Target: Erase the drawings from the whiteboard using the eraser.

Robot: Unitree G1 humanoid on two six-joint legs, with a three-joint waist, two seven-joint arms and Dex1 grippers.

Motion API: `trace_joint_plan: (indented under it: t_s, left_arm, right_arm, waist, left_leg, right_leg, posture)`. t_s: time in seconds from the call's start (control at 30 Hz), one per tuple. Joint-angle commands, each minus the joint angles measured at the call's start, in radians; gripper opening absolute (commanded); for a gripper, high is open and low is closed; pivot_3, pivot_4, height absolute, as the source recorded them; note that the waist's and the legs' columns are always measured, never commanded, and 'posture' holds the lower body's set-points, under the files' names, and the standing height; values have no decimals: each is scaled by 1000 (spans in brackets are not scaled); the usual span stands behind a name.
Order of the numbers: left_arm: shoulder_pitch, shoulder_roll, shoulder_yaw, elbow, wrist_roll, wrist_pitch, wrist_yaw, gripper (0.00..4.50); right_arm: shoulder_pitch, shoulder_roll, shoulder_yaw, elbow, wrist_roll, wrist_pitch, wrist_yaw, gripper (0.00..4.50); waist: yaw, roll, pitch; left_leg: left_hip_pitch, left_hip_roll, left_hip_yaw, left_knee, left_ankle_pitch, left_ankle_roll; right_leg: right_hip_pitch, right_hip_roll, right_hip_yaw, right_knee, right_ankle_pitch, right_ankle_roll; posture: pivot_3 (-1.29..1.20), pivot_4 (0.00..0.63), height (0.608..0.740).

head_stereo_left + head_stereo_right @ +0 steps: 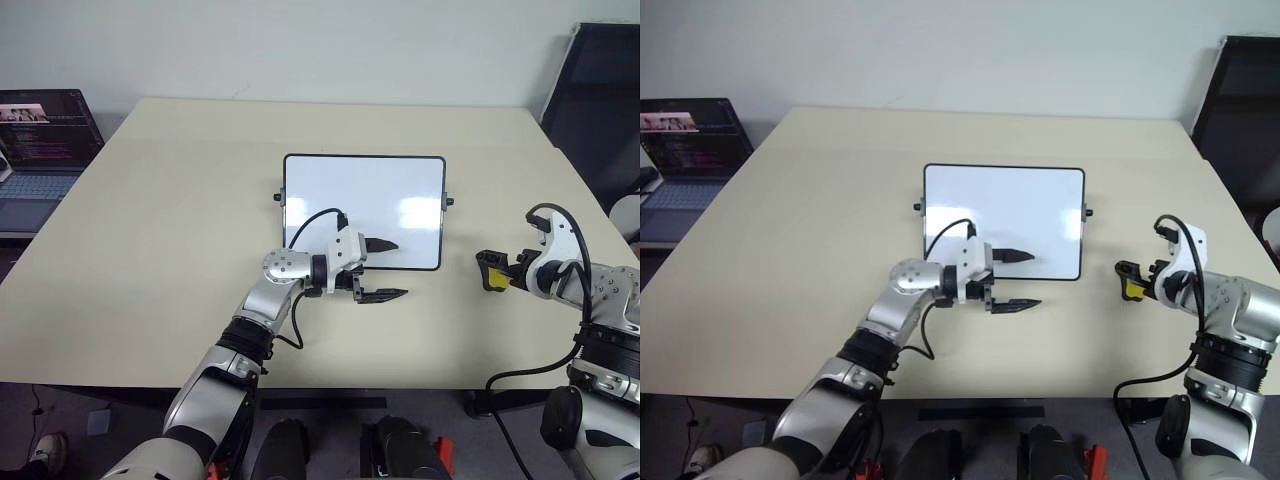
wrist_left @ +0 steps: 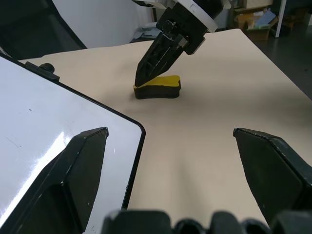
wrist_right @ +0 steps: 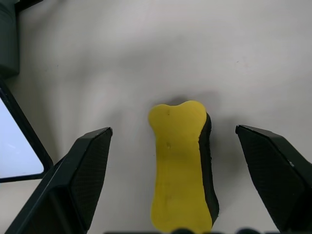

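Worktop [image 1: 180, 230] of pale beige laminate carries a rectangular glossy white whiteboard with a thin black frame and small black side knobs [image 1: 363, 205], lying flat near the middle; its surface reads clean, with bright reflections and no marker squiggles that can be made out. Just off the board's right edge, apart from it, lies the eraser, a small bright yellow block with a black underside [image 3: 181, 168], flat on the beige surface with its yellow face up. The right tool [image 3: 185, 146] hangs over the eraser with its two black fingers [image 3: 85, 170] spread wide on either side of the block and clear of it, so nothing is pinched. In the left wrist view one of those fingers points down at the yellow block's end, very close; whether it touches cannot be told. The left tool [image 1: 383, 270] points toward the robot's right at the board's near edge, its fingers also spread, one over the white surface near the lower right corner and the other over the bare worktop just in front. A dark-screened laptop [image 1: 40, 135] sits at the far left.
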Motion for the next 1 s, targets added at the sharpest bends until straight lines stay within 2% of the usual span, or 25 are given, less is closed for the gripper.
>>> trace_joint_plan:
  t_s: [0.03, 0.17, 0.33, 0.53, 0.67, 0.83, 1.0]
  left_arm:
    - [-30, 24, 25, -42, -10, 2, -11, 4500]
    - [-46, 84, 72, -82, -18, 34, 25, 4500]
    - [-8, 151, 188, -161, -40, 148, 164, 4500]
    - [87, 182, 387, -274, -2, 244, 514, 4500]
    - [195, 229, 453, -300, 68, 212, 668, 4500]
    - [394, 263, 573, -381, 124, 202, 855, 4500]
    - [577, 277, 626, -529, 94, 267, 852, 4500]
  right_arm:
    - [-38, -11, -34, -44, 24, 8, -12, 4453]
    - [-60, 1, -60, -123, 29, -7, -34, 4453]
    - [-47, 49, -81, -258, 13, -100, -92, 4453]
    - [146, 40, 76, -389, -116, -452, -128, 4453]
    - [270, 67, 174, -370, -224, -711, -178, 4453]
    - [423, 120, 265, -229, -347, -1084, -245, 4453]
    - [454, 170, 310, -162, -361, -1173, -256, 4453]
  waist:
    - [-1, 0, 0]
    - [-2, 0, 0]
    - [-3, 1, 0]
    - [-1, 1, 0]
    - [-3, 1, 0]
    - [-3, 0, 0]
    - [-5, 0, 0]
  left_leg:
    - [0, 0, 0, 0, 0, 0]
    - [0, 0, 0, 0, 0, 0]
    - [0, 2, -2, 0, 0, 0]
    - [-1, 3, -2, 0, 0, 0]
    - [-1, 3, -2, 0, 0, 0]
    - [0, 3, -2, 0, 0, 0]
    - [1, 3, -2, -1, 0, 0]
  right_leg:
    - [0, 0, 0, 0, 0, 0]
    - [0, 1, 0, 0, 0, 0]
    - [0, 1, 0, 0, -1, 1]
    - [0, -2, -1, -1, -1, 2]
    - [-1, -3, 0, 0, -1, 2]
    - [0, -4, 0, 0, 0, 1]
    - [0, -6, 1, 1, 0, 0]
  posture:
    - [0, 150, 740]
    - [0, 150, 740]
    - [0, 150, 740]
    - [0, 150, 740]
    - [0, 150, 740]
    - [0, 150, 740]
    - [0, 150, 740]
